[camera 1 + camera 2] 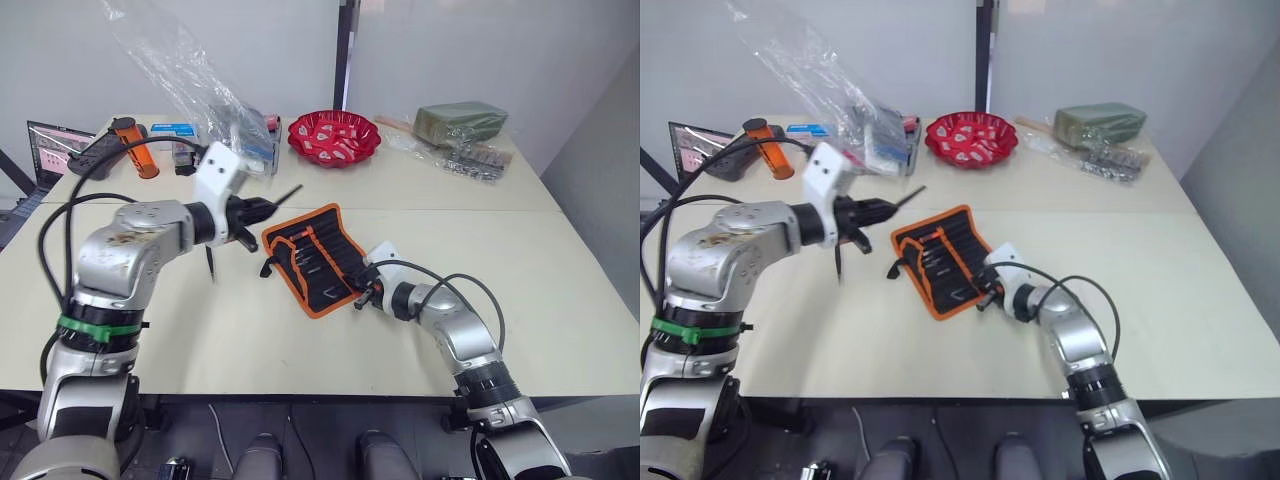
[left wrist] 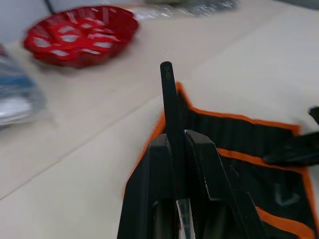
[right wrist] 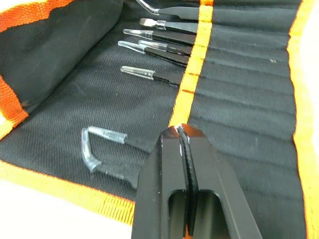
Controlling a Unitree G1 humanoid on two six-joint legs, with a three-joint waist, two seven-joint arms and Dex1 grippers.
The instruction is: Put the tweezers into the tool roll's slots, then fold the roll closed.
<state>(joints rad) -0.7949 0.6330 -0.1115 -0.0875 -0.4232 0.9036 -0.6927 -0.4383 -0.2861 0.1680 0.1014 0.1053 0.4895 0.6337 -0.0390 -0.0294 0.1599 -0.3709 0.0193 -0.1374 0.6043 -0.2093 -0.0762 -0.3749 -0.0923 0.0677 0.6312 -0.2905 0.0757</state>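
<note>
The tool roll point(image 1: 318, 252) lies unrolled on the table, black with orange edging. Several tweezers point(image 3: 158, 48) with clear tip caps sit in its slots point(image 3: 239, 94). My left gripper point(image 1: 260, 210) hovers just left of the roll's far corner. It is shut on one slim black tweezer point(image 2: 167, 94), which sticks out toward the roll. My right gripper point(image 3: 178, 130) is shut, its tips resting on the roll's inner orange band near the near right corner point(image 1: 362, 294). A thin dark strip shows between its fingers.
A red bowl point(image 1: 334, 137) stands at the back centre. A crumpled plastic bag point(image 1: 195, 85) and an orange bottle point(image 1: 135, 148) are at the back left. A green packet point(image 1: 460, 122) sits at the back right. Bare tabletop point(image 1: 540, 270) lies to the right of the roll.
</note>
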